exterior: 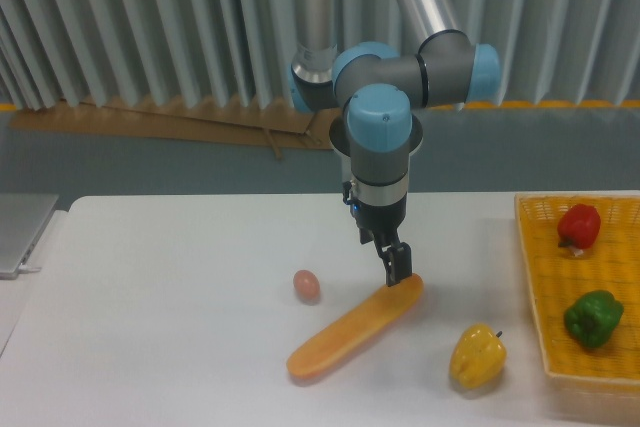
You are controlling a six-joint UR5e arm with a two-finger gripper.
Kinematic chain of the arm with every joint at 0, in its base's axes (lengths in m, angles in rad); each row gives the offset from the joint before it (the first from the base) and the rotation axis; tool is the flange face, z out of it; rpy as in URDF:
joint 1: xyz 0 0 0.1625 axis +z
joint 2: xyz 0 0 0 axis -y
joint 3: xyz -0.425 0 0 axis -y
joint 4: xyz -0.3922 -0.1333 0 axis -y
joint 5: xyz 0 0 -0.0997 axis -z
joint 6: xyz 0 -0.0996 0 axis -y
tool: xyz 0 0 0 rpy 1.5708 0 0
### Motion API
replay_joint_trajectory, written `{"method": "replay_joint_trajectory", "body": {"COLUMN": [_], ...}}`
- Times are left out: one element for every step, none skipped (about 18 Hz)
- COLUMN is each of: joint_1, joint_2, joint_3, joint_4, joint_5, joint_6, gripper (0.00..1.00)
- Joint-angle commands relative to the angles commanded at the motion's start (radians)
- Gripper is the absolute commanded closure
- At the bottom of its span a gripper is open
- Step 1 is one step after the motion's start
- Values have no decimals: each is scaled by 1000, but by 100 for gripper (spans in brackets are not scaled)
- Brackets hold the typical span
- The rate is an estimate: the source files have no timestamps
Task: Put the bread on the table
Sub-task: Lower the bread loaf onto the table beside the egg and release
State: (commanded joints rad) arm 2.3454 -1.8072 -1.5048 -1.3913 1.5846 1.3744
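The bread [352, 332], a long orange-tan loaf, lies flat on the white table [160, 327], running from the lower left up to the right. My gripper [398, 269] points straight down at the loaf's upper right end, its dark fingertips [398, 261] well above the table. The fingers are seen edge-on, one in front of the other, but they are apart, not closed on the loaf.
A small pinkish egg [307, 285] lies left of the gripper. A yellow bell pepper [477, 356] sits to the loaf's right. A yellow woven basket [545, 327] at the right edge holds a red pepper [578, 227] and a green pepper [592, 318].
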Motion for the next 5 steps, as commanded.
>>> {"method": "replay_joint_trajectory", "body": {"joint_1": [-5,-3,-5,-6,-8], "joint_2": [21,28,35,42,54], "joint_3": [-2,0,0,0,0], "joint_4": [-8,-23,-44,-55,-58], "joint_5": [5,5,5,6,6], "joint_6": [3,3,5,9,9], "gripper": [0,0,0,0,0]}}
